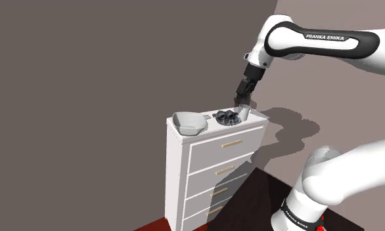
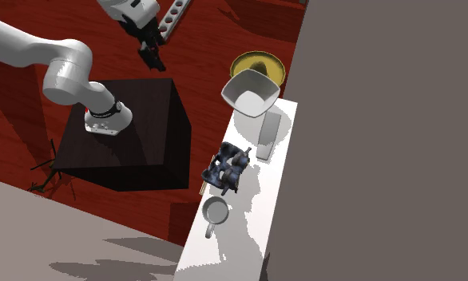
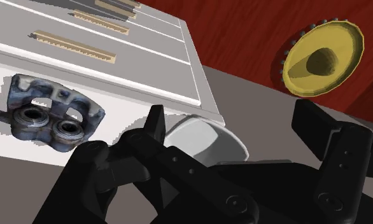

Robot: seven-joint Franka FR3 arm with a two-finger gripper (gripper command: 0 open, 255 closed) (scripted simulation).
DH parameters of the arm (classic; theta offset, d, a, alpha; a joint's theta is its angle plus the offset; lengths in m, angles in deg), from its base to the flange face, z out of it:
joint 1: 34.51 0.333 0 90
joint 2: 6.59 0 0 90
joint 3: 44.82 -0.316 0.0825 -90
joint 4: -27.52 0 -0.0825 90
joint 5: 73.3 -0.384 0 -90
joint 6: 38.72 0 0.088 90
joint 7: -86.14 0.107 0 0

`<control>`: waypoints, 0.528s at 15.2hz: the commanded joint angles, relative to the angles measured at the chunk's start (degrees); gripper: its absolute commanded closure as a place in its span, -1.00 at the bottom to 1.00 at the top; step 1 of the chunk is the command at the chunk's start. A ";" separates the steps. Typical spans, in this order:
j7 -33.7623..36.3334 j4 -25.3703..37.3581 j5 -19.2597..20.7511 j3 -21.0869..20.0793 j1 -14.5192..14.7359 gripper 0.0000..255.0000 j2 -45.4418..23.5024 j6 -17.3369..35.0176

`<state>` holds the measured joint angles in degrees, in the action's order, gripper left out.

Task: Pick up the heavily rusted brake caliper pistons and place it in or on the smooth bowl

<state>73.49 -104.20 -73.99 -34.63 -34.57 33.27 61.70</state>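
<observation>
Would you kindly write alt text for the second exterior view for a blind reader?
Seen from above, a dark brake caliper lies on a white dresser between a bowl and a mug; the gripper hangs apart at upper left.

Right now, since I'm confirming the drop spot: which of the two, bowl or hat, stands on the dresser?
The white bowl, at one end of the dresser top; the yellow hat lies on the red floor.
</observation>
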 commanded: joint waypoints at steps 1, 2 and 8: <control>-4.99 0.44 0.59 2.98 0.44 -1.00 -2.42 1.32; -7.46 0.79 0.84 4.55 0.68 -1.00 -3.76 1.96; -22.74 5.10 0.46 13.72 2.60 -1.00 -14.02 5.37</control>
<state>53.68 -99.84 -73.44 -22.49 -32.23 20.79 66.71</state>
